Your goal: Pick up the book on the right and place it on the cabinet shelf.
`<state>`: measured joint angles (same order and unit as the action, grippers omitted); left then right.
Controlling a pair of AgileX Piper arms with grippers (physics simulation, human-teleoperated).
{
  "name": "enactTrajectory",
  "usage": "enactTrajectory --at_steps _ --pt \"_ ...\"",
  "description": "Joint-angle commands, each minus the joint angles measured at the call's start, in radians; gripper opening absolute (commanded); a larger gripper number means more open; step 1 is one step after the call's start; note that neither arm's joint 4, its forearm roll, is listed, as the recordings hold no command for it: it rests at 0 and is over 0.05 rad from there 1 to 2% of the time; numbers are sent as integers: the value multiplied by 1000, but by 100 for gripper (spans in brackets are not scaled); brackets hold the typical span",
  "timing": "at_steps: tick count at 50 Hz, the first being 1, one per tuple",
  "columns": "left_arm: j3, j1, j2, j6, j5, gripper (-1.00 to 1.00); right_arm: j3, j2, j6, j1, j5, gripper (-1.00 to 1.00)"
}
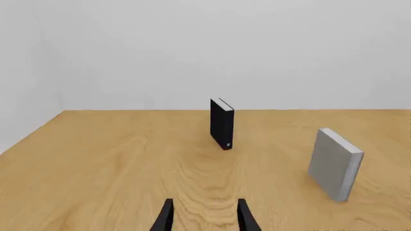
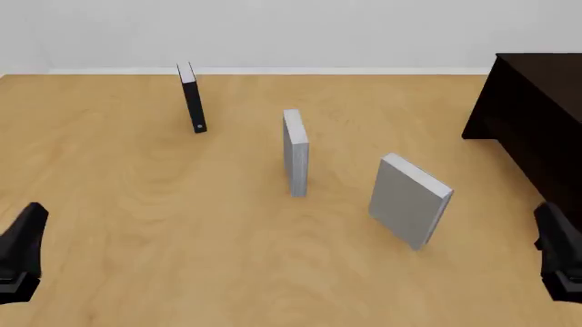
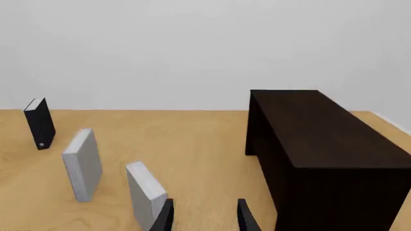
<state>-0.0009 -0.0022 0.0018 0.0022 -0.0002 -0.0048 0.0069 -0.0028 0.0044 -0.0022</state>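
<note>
The book (image 2: 409, 201) is a thick light-grey hardcover standing upright and slightly turned on the table, right of centre; in the right wrist view the book (image 3: 145, 192) stands just ahead of the fingers. The cabinet shelf (image 2: 536, 122) is a big, almost black cabinet at the far right, and the cabinet (image 3: 321, 144) fills much of the right wrist view; its inner shelf is hidden. My right gripper (image 2: 558, 257) hangs open near the front right edge, short of the book. My left gripper (image 2: 22, 251) is open at the front left, holding nothing.
A narrower grey book (image 2: 296, 153) stands upright mid-table, and a thin black book (image 2: 193, 102) stands at the far left. The wooden table (image 2: 146, 225) stretches between them. A grey book (image 1: 334, 163), probably the narrower one, shows in the left wrist view beside the black book (image 1: 222, 123).
</note>
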Motion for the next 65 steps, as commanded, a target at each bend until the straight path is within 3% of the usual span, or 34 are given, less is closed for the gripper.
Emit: enactTrajectory --at_steps 1,6,10,18,21,38,51,54,65 --pt "-3 -10 8 7 -4 100 -41 44 -14 35 -6 100" --pt "-5 -27 11 11 -5 100 -118 78 -18 78 32 100" --pt "-7 -24 11 10 -5 100 -237 177 -110 136 84 100" --pt "-12 -14 9 0 -1 100 -402 258 -125 174 175 100" --pt "-12 -10 13 2 -4 100 -482 308 -162 192 216 100" --pt "-4 -34 30 9 -7 100 -866 547 -170 264 460 100" --pt "-7 -33 30 8 -4 100 -1118 743 -231 302 631 100" --pt "-10 -33 35 7 -7 100 -1172 788 -215 333 674 100" --pt "-10 -39 30 6 1 100 -1426 954 -282 373 838 100"
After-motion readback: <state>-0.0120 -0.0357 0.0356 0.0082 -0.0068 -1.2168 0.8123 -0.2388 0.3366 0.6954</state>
